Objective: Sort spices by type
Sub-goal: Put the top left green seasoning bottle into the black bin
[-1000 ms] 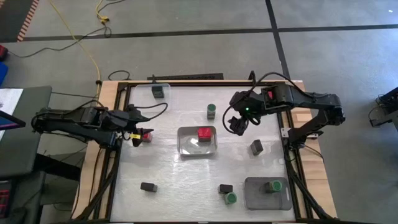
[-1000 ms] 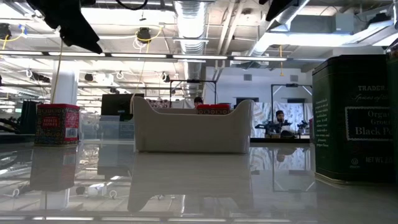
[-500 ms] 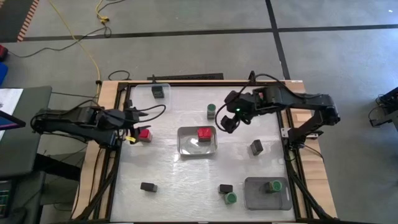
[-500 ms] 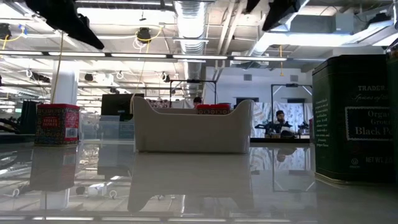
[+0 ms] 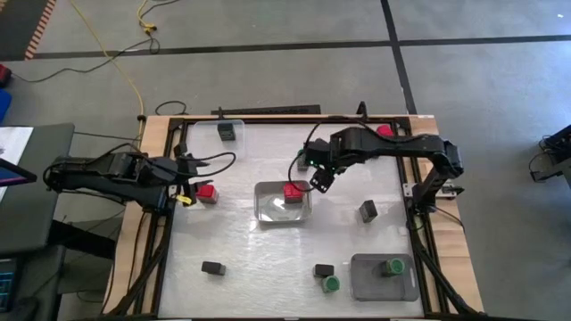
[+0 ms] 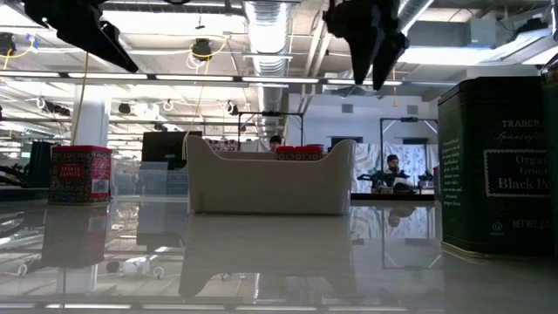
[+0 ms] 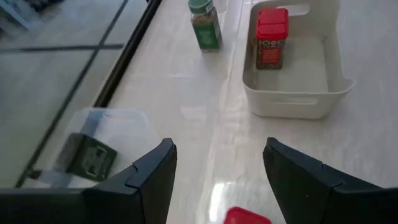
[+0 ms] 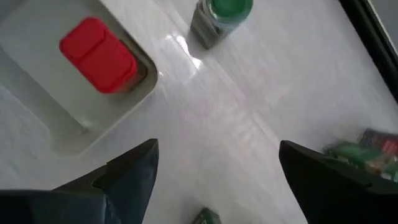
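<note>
- Pale table (image 5: 268, 245), framed in wood, with spices scattered across it and three trays on it.
- Right arm stretched in from the right toward the middle; right hand (image 5: 318, 176) hanging open, empty, above the surface, just right of the white tray (image 5: 268, 207).
- Left arm lying at the left edge; left hand (image 5: 189, 178) with fingers parted, gripping nothing, a loose red-capped spice (image 5: 207, 191) just beside its tips.
- White tray at centre holding one red-capped jar (image 5: 292, 190).
- Grey tray (image 5: 366, 283) at near right holding one green-capped jar (image 5: 392, 267).
- Clear tray (image 5: 234, 124) at far left holding one black tin (image 5: 228, 133).
- Key relation: green-capped jar (image 8: 221, 17) standing upright just beyond the right hand, on its far-left side; right arm much the nearer.
- Loose black tins at right (image 5: 368, 210), near left (image 5: 212, 267), near centre (image 5: 323, 270).
- Another green-capped jar (image 5: 331, 283) beside that last tin, possibly touching it.
</note>
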### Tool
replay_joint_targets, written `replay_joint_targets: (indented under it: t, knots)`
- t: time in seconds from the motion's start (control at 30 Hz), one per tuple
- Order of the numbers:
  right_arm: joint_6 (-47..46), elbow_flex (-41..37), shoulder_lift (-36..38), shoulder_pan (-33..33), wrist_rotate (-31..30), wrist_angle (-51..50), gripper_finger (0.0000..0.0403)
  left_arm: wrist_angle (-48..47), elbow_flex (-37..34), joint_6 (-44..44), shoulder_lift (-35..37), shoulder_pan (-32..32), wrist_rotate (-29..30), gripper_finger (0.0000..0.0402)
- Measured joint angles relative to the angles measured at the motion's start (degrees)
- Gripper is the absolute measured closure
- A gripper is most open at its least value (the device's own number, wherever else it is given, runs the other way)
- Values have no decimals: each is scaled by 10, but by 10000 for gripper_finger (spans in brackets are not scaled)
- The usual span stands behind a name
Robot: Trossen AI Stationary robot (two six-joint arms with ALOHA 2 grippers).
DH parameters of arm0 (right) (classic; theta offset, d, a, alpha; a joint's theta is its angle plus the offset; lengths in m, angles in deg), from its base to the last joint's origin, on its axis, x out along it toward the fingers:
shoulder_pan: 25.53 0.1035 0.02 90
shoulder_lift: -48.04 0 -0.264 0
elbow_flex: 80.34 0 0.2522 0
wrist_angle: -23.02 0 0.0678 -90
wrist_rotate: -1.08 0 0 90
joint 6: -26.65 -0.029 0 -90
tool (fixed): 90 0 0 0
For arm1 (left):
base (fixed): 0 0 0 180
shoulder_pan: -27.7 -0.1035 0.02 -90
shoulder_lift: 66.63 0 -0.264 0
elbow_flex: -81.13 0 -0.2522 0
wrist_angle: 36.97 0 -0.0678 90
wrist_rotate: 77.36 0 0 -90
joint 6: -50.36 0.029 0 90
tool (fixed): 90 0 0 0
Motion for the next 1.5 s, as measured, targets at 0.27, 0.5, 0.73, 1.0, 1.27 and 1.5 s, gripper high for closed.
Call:
replay_joint_targets:
  t: [0.27,0.5,0.73,1.0,1.27,1.5]
  knots:
    - [196,0,5,-91,1,72,52,-5,0,-46,-8,0,-4,173]
    - [355,0,-19,-171,91,205,52,-4,0,-75,-14,0,-5,173]
    - [449,0,-69,-168,125,247,52,-3,0,-111,-18,0,-5,173]
    - [505,0,-133,-152,133,244,52,-2,0,-112,-20,0,-5,173]
    - [503,0,-169,-162,133,234,52,-3,0,-124,-24,0,-5,173]
    - [504,0,-169,-170,140,226,93,-3,0,-125,-28,0,-5,173]
